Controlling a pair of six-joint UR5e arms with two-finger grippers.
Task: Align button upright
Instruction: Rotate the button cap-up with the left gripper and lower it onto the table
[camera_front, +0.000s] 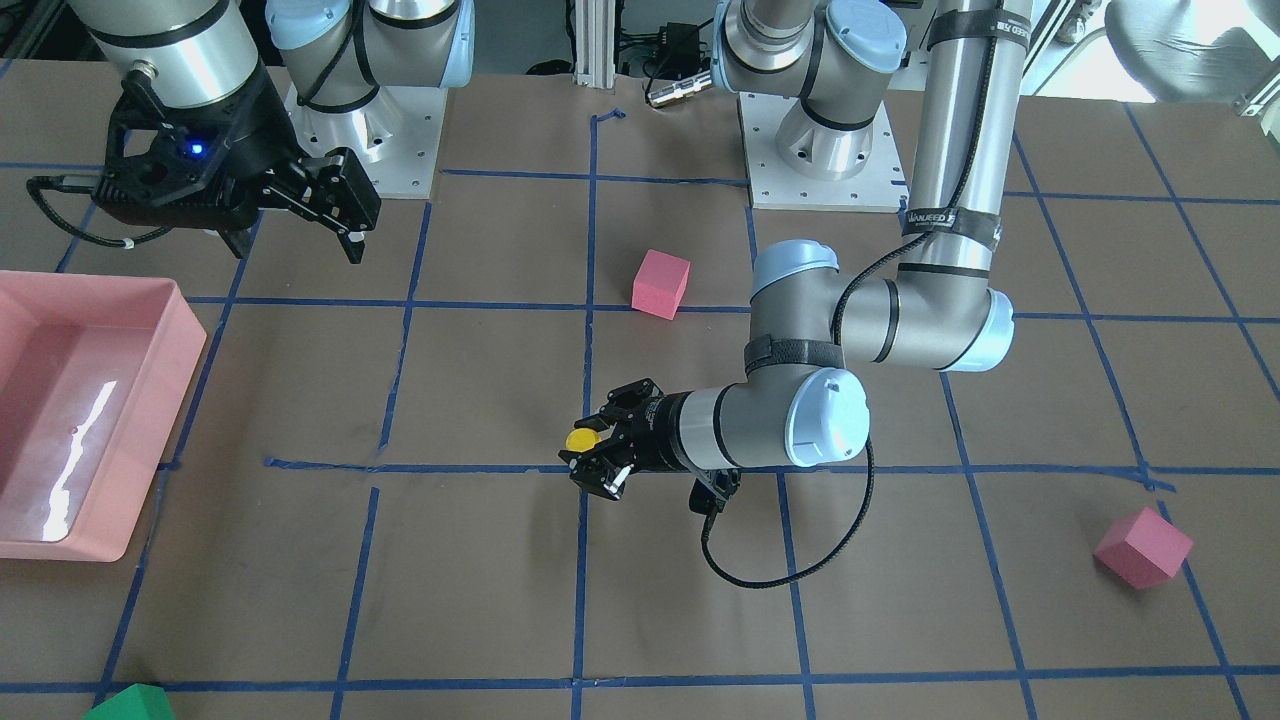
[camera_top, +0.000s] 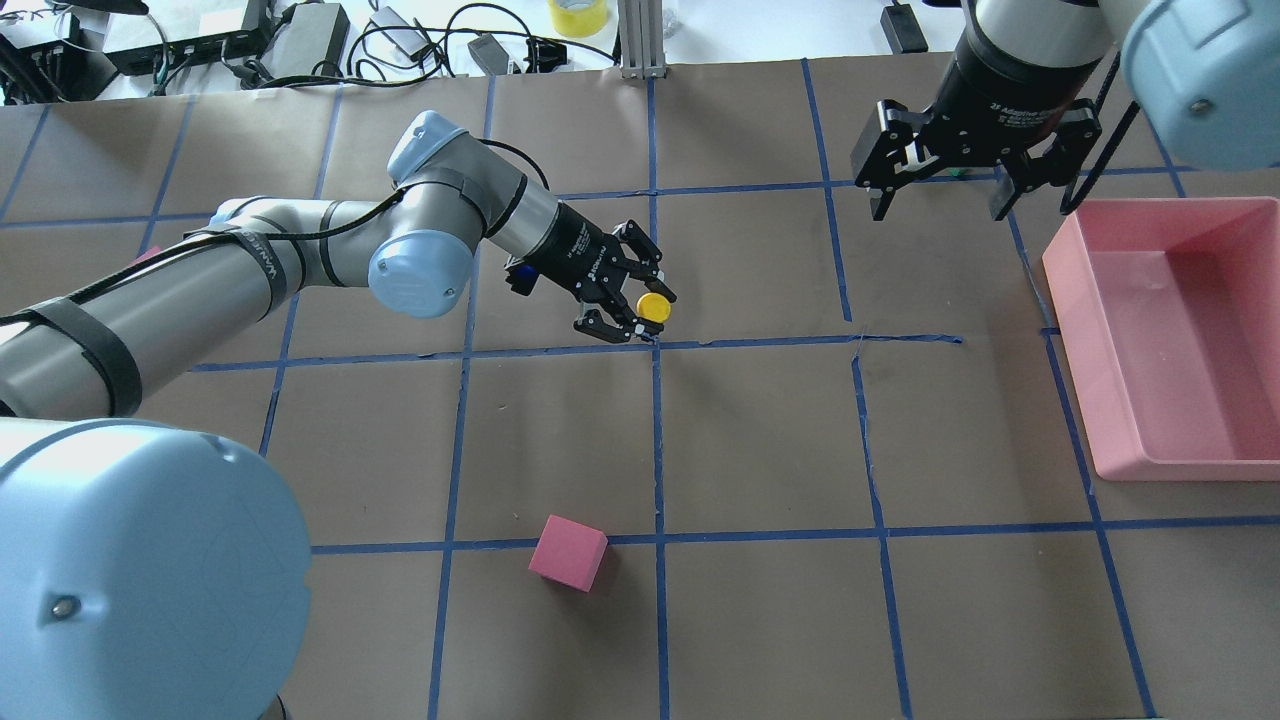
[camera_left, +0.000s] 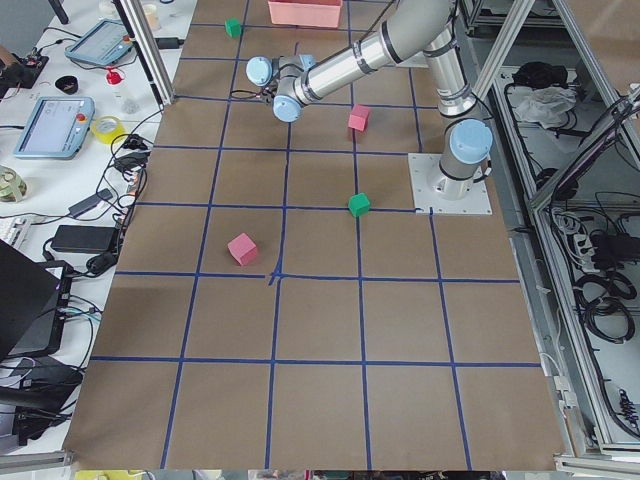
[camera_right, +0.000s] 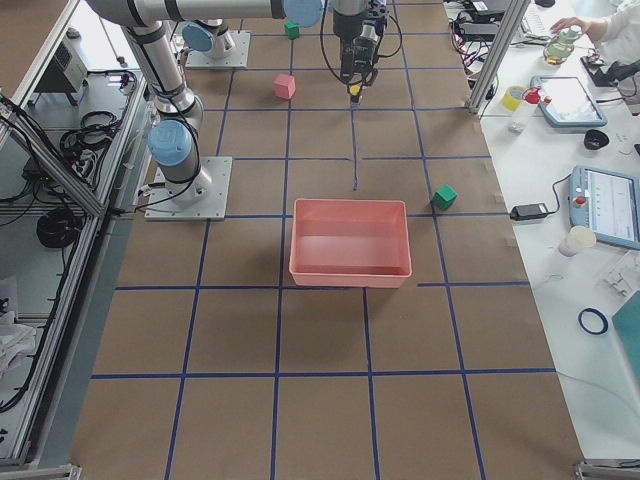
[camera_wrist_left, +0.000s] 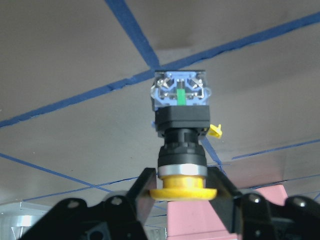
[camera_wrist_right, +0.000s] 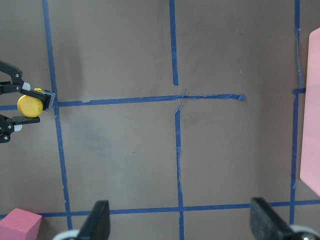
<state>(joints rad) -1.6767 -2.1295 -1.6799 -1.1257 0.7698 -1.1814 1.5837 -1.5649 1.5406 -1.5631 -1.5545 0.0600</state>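
The left pincer (camera_top: 650, 312) pinches the button (camera_top: 653, 305) by its round glossy yellow cap, over open matte-brown tabletop (camera_top: 760, 440), well apart from the smooth pink tray (camera_top: 1180, 470) — the right pincer (camera_top: 940, 210) hangs spread.

Setting: a robotics laboratory, arranged as a bench-top manipulation cell.
Work surface: a table (camera_top: 760, 440) covered in brown paper and ruled into squares by blue tape lines (camera_top: 658, 450).
Machines: two grey jointed industrial arms, the left arm (camera_top: 250, 260) and the right arm (camera_front: 170, 40), each bolted to a drilled metal base plate (camera_front: 765, 185).
Enclosure: aluminium profile posts (camera_left: 143, 50) standing along the table's edges.
Side benches: teach pendants (camera_left: 55, 127) with screens, a yellow tape roll (camera_top: 577, 15), and power bricks among tangled black cables (camera_top: 310, 35).
Robot's side: coiled cable bundles (camera_left: 598, 290) beyond the table's edge.
Personnel: a person's hand (camera_right: 568, 24) at the bench, near another pendant.
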